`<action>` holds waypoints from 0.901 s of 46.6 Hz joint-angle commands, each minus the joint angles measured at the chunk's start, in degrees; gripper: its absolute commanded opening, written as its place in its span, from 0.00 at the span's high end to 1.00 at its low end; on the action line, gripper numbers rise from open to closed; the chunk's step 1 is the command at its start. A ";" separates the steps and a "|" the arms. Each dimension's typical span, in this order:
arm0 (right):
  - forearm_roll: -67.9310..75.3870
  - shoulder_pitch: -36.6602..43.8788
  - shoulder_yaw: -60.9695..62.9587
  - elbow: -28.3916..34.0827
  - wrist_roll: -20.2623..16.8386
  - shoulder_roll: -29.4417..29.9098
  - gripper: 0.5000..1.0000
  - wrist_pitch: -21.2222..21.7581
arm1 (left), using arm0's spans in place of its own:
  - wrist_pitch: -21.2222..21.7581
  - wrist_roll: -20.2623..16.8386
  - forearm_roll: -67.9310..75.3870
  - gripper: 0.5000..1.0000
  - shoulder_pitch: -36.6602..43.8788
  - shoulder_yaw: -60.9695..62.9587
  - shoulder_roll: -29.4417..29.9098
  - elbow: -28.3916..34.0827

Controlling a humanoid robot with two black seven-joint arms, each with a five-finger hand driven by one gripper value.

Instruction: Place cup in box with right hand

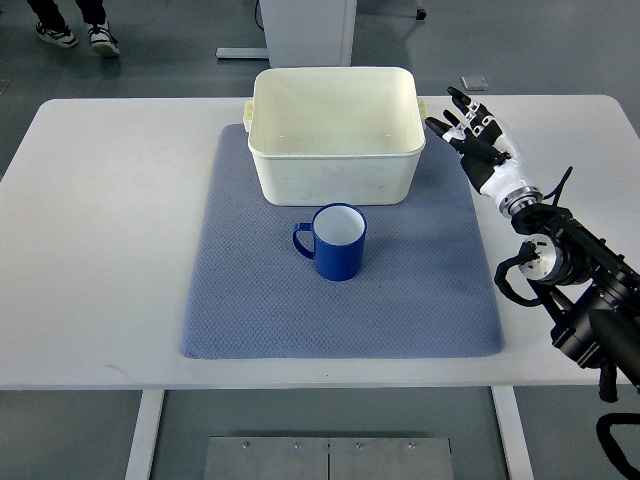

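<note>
One cup: blue mug (339, 243) upright on the mat (250, 300), handle left, just before the box (334, 150).
Right hand (478, 138): fingers spread, empty, beside the box, well clear of the mug.

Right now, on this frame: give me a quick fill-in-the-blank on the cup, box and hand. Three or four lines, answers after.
1. The blue cup stands upright on the ____ mat.
2. The cup's handle points toward the picture's ____ side.
3. The white box holds ____.
4. The right hand hovers beside the box with its fingers ____, holding nothing.

Answers: blue-grey; left; nothing; spread
</note>
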 commanded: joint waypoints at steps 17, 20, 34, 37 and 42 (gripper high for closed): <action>0.43 1.05 -0.92 0.07 0.27 0.05 0.00 -0.01 | 0.00 -0.01 -0.03 0.00 -0.07 -0.08 0.00 0.00; 1.22 1.22 -0.92 0.16 0.27 0.05 0.00 -0.01 | 0.00 -0.01 -0.03 0.00 -0.07 0.01 0.00 0.00; 3.16 1.13 -0.83 0.07 0.27 -0.12 0.00 -0.01 | 0.00 -0.01 -0.03 0.00 -0.07 0.01 0.00 0.00; 3.16 1.13 -0.83 0.07 0.27 -0.04 0.00 -0.01 | 0.00 0.08 -0.03 0.00 -0.07 -0.08 0.00 0.00; 3.16 1.13 -0.83 -0.10 0.27 -0.12 0.00 -0.09 | 0.00 -0.01 -0.03 0.00 -0.07 0.01 0.00 0.00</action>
